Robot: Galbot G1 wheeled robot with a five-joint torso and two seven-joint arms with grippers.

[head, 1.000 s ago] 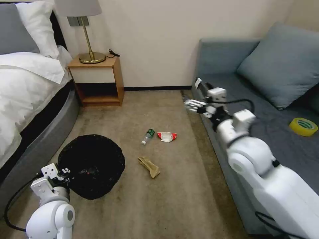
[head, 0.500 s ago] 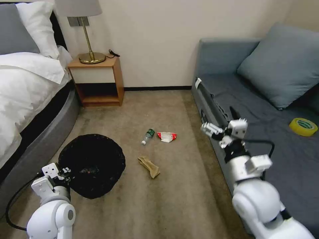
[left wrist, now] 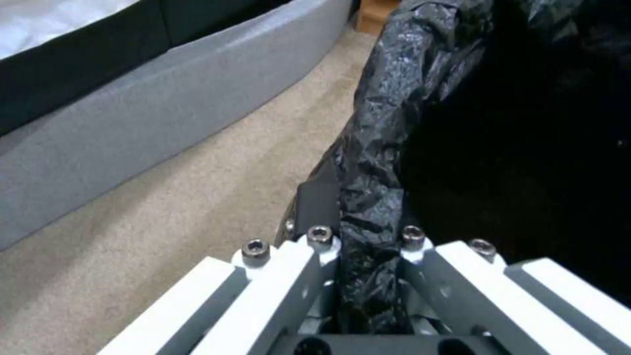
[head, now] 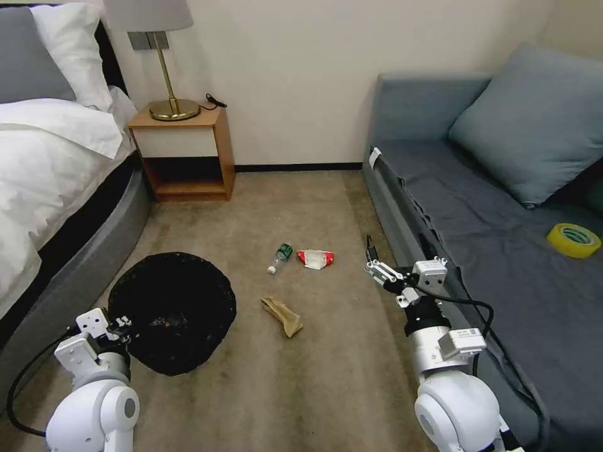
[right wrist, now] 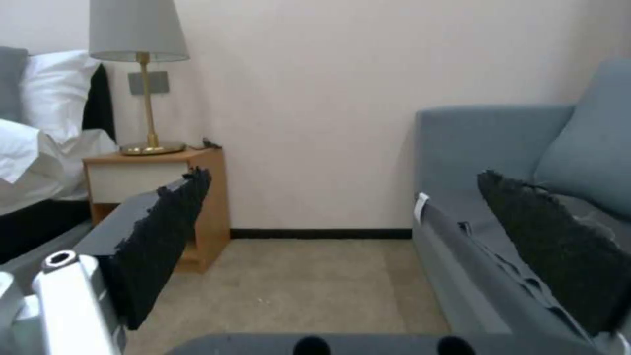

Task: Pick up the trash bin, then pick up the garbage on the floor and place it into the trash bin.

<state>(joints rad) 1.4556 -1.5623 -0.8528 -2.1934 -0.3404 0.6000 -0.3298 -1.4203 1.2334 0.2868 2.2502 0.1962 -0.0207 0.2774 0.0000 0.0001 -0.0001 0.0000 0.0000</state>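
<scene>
**Right arm nearer the litter; bin held on the left**

The left gripper has its jaws clamped on the black-bag rim of the trash bin, which stands on the carpet beside the bed's grey base. Whether the bin is lifted off the floor cannot be told.

The right gripper hangs just beside the sofa's front edge, jaws apart and empty — the wrist view shows both dark pads with open air between them, aimed level toward the far wall rather than down.

The garbage lies on the floor between the two arms, to the left of the right gripper and below it. The red-and-white packet is closest to those jaws, with the small clear bottle just beside it, its long axis slanting, cap end toward the robot. The tan paper wad lies nearer the robot, roughly midway between bin and right arm. By my reading, the right gripper must swing leftward and tip downward to reach any piece.
</scene>
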